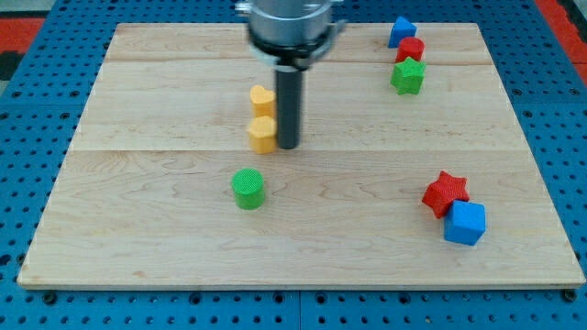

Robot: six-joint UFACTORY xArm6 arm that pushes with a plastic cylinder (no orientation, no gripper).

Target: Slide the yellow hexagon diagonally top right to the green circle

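The yellow hexagon lies near the board's middle, a little left of centre. My tip stands right beside it on the view's right, touching or nearly touching it. The green circle sits below the hexagon and slightly to the view's left. A second yellow block, heart-shaped, lies just above the hexagon, touching or almost touching it. The dark rod rises from the tip to the arm's grey end at the view's top.
At the view's top right a blue block, a red block and a green star-like block stand in a close column. At the right a red star touches a blue cube. The wooden board lies on a blue pegboard.
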